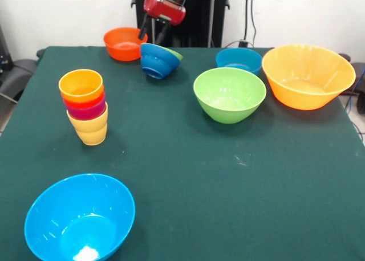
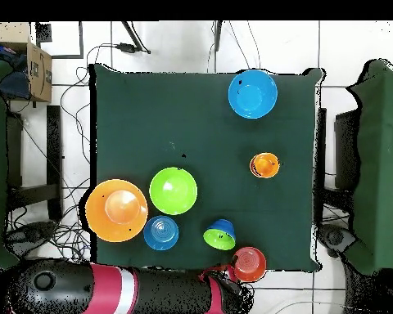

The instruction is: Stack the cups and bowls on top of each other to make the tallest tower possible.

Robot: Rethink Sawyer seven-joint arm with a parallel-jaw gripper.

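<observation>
While four cups [image 1: 85, 106] nest, bowls [image 1: 229, 94] sit scattered.

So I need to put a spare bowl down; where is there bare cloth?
Free: the wide stretch between the cup stack, the green bowl and the light blue bowl, plus the corner below the big orange-yellow bowl. Crowded: the far row of bowls under the hand.
</observation>
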